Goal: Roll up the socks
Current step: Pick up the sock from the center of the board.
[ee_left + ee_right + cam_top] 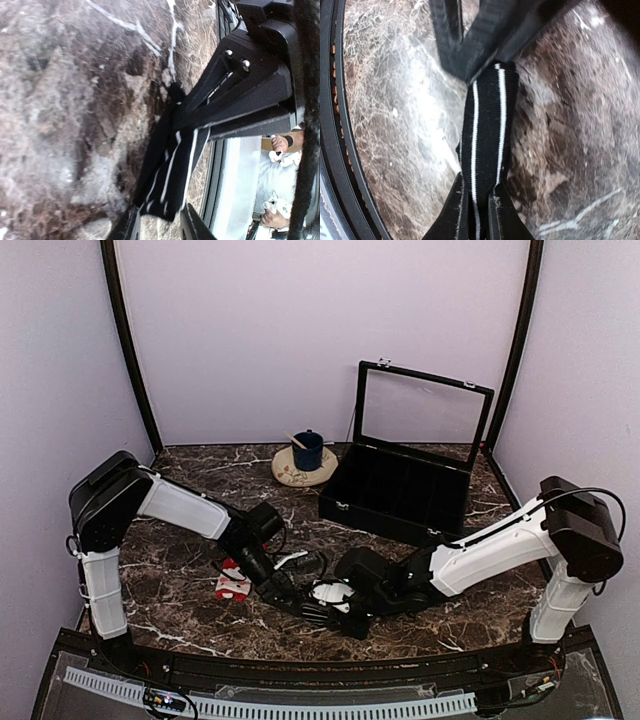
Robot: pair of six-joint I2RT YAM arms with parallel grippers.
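The black sock with thin white stripes (487,130) is held by my right gripper alone, low over the marble table near its front edge. My right gripper (479,210) is shut on one end. My left gripper (160,225) is part open at the other end of the sock (172,170). In the top view the two grippers, left (298,600) and right (335,615), meet tip to tip and hide most of that sock. The red sock with white pattern (232,583) lies on the table just left of my left gripper, held by nothing.
An open black compartment case (400,490) with a clear lid stands at the back right. A blue cup (308,450) sits on a round pad (290,475) at the back centre. The table's black front rail (340,150) is close to the grippers.
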